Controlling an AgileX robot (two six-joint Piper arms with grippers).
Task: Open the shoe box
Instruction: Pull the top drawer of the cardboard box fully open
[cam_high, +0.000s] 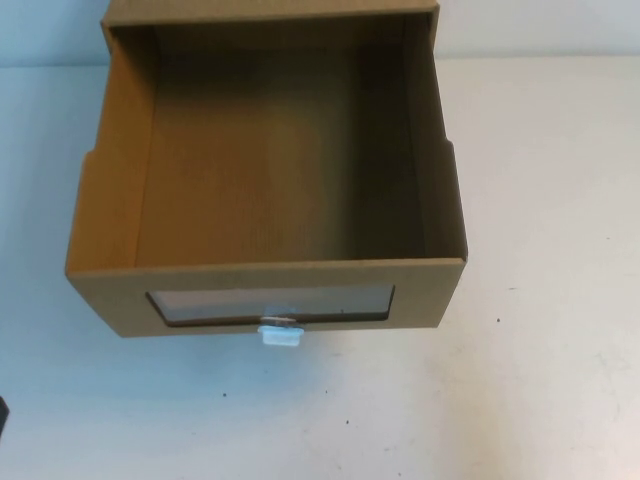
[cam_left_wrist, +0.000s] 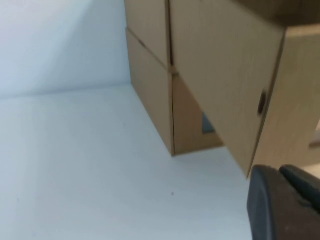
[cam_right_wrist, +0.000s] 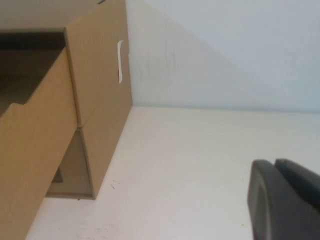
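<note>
High view: brown cardboard shoe box (cam_high: 120, 200), square, smooth, its drawer (cam_high: 270, 170) slid out of the sleeve on a white table (cam_high: 540, 380). The drawer's front has a clear rectangular window (cam_high: 272, 302) and a small white pull tab (cam_high: 279, 334).

Left wrist view: dark matte left gripper (cam_left_wrist: 285, 200) near the shoe box's left side, state cannot tell.

Right wrist view: right gripper (cam_right_wrist: 280, 200), jaws together on nothing, apart from the shoe box's right side.

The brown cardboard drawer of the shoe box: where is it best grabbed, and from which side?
Grip the small white pull tab at the bottom middle of the brown cardboard drawer's front panel. It juts toward the robot, so come from the near side, pinching it. The left gripper sits off the shoe box's left side; the right gripper, shut, off its right.
</note>
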